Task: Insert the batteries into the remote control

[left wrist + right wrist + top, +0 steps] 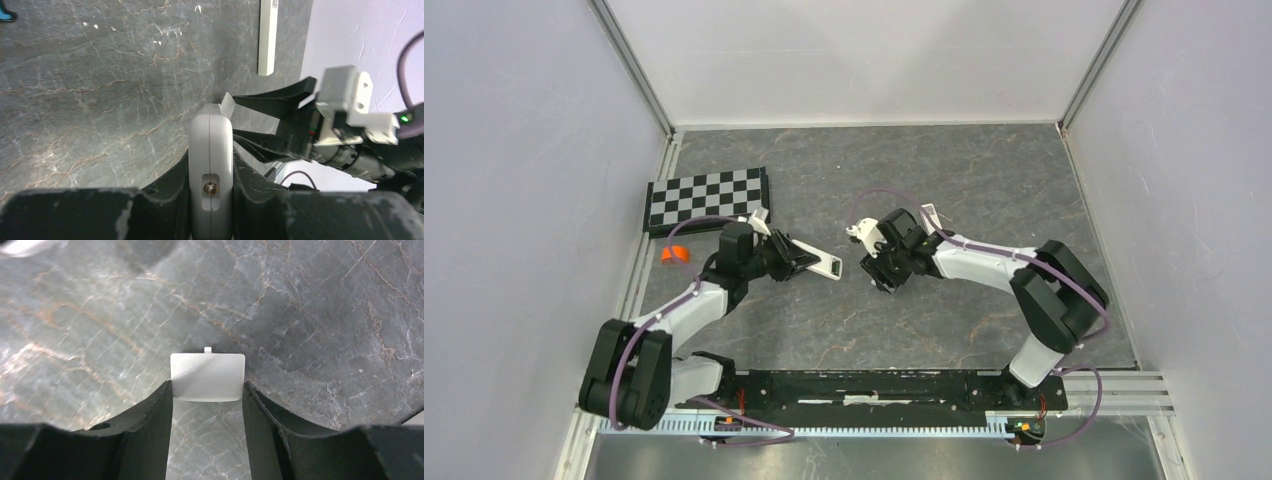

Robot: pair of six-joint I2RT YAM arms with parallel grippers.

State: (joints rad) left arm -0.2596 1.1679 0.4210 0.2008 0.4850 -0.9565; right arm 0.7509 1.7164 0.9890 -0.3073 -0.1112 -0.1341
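Left gripper [796, 260] clamps the remote [210, 150] edge-on. Its long axis runs left-right, free end aimed at the right gripper [871, 272], near it. Right gripper pinches the white cover [207, 376] across its width. Batteries: not visible in any view.

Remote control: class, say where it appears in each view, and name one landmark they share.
Top external: remote control, left of centre, in the left gripper.
Left wrist: remote control bottom centre, end-on between the fingers.
Right wrist: not identifiable; perhaps the pale blur top-left.
Shared landmark: the right gripper, holding a white cover, facing the remote's tip.
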